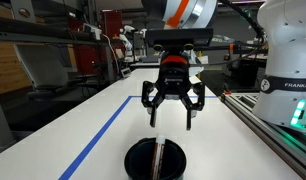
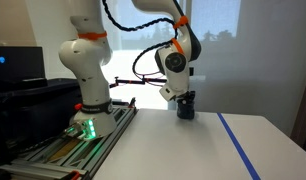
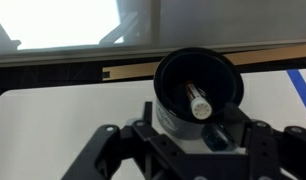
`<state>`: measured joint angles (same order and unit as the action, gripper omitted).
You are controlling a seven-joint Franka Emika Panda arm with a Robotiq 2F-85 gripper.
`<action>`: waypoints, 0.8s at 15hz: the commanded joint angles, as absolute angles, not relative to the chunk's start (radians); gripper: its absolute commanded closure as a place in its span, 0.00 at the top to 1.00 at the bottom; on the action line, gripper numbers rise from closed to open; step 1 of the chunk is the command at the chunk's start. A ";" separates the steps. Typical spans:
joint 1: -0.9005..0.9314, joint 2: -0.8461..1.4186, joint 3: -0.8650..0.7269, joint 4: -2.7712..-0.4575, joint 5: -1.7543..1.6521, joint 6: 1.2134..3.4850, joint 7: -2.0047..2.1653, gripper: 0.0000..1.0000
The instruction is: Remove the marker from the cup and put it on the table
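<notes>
In an exterior view the gripper (image 1: 172,122) hangs over the table (image 1: 83,120) with its two black fingers spread wide and nothing between them. Below it and nearer the camera stands the cup (image 1: 156,160), round, black and matt. A pale thin streak inside it is the marker (image 1: 160,156). A blue tape line (image 1: 101,135) runs along the smooth white tabletop, off to one side of the tool.

The side-on exterior view shows what that one cuts off: the whole white arm (image 2: 88,60) with orange rings at its joints, standing on a grey rail (image 2: 43,150). Here the tool is only a dark shape under the wrist. The cup shows as a black cylinder below that shape, and the marker cannot be made out.

The wrist view also looks down into the cup (image 3: 198,85). It sits just ahead of the spread fingers, about centred between them and apart from both. The marker (image 3: 199,101) leans inside, a whitish, glossy cylinder, its round upper end toward the side nearest the tool.
</notes>
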<state>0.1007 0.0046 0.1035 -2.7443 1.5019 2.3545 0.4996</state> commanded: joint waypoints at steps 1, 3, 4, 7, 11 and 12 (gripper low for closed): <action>0.105 0.010 0.106 -2.733 1.548 2.365 0.464 0.74; 0.106 0.020 0.107 -2.727 1.563 2.376 0.449 0.75; 0.106 0.025 0.107 -2.724 1.570 2.377 0.444 0.75; 0.109 0.046 0.109 -2.715 1.586 2.389 0.427 0.75; 0.114 0.078 0.111 -2.700 1.606 2.391 0.397 0.71; 0.115 0.082 0.111 -2.697 1.613 2.388 0.390 0.68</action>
